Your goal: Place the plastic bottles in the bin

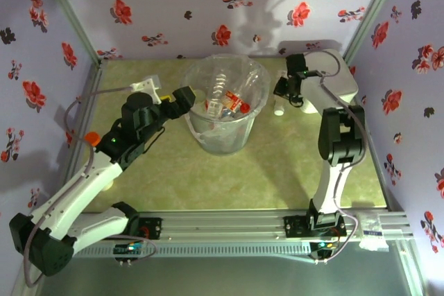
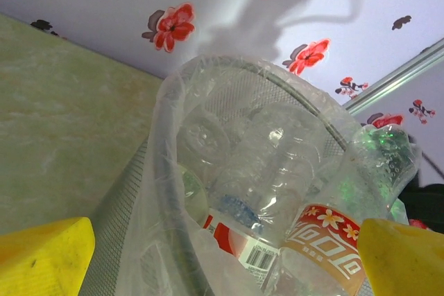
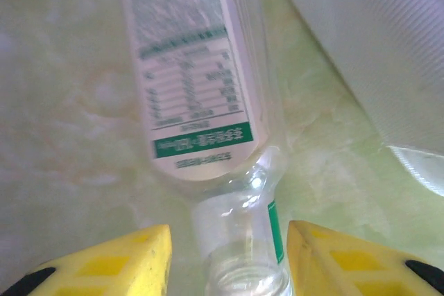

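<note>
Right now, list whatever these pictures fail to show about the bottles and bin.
- Top view: how many bottles lie in the bin; clear bodies overlap, too small.
- Right wrist view: the green-labelled bottle has its cap cut off by the lower edge and its print blurred; whether the right gripper touches its neck.
- Left wrist view: the bin's floor, hidden by bottles.

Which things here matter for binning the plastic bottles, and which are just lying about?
For the job:
- bin
- binned bottles
- green-labelled bottle, lying on the table at the right claw
- orange-capped bottle beside the left arm
</note>
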Controlling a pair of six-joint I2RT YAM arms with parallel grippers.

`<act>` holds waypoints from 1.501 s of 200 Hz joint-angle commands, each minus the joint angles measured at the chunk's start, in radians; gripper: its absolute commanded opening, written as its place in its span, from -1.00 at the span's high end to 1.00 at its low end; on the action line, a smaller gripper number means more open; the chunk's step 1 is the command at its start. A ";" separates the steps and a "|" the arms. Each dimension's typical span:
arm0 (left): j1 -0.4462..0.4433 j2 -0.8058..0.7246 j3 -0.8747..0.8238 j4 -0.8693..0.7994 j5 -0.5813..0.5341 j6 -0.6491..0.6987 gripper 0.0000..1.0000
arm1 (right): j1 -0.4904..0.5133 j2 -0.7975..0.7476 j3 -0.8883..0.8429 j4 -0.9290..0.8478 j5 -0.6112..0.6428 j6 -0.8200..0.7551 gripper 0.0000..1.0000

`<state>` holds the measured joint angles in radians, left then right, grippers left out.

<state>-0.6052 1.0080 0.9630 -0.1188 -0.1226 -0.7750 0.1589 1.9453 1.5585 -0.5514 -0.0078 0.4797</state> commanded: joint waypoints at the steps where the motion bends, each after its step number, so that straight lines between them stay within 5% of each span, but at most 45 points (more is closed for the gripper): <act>1: 0.012 -0.015 0.004 -0.008 -0.019 0.033 -0.96 | 0.001 -0.110 -0.002 -0.038 0.005 -0.003 0.07; 32: 0.018 -0.023 -0.016 -0.003 -0.018 0.026 -0.96 | 0.000 -0.139 0.015 -0.072 0.047 -0.029 -0.02; 69: 0.021 -0.025 -0.020 -0.002 -0.012 0.020 -0.96 | 0.004 0.023 0.116 -0.106 0.031 -0.045 -0.76; 101: 0.022 -0.046 -0.019 -0.025 -0.018 0.026 -0.96 | 0.021 0.178 0.248 -0.158 0.093 -0.049 -0.94; 127: 0.030 -0.060 -0.033 -0.034 -0.026 0.023 -0.96 | 0.022 0.263 0.295 -0.157 0.100 -0.036 -0.83; 177: 0.032 -0.057 -0.044 -0.033 -0.025 0.024 -0.96 | 0.024 0.214 0.258 -0.130 0.106 -0.021 -0.10; 300: 0.044 -0.059 -0.042 -0.031 -0.018 0.060 -0.96 | 0.017 -0.497 0.119 -0.230 0.143 -0.043 0.12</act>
<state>-0.5724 0.9394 0.9085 -0.1539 -0.1303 -0.7456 0.1814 1.5700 1.6958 -0.7345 0.1184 0.4294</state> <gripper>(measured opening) 0.979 0.563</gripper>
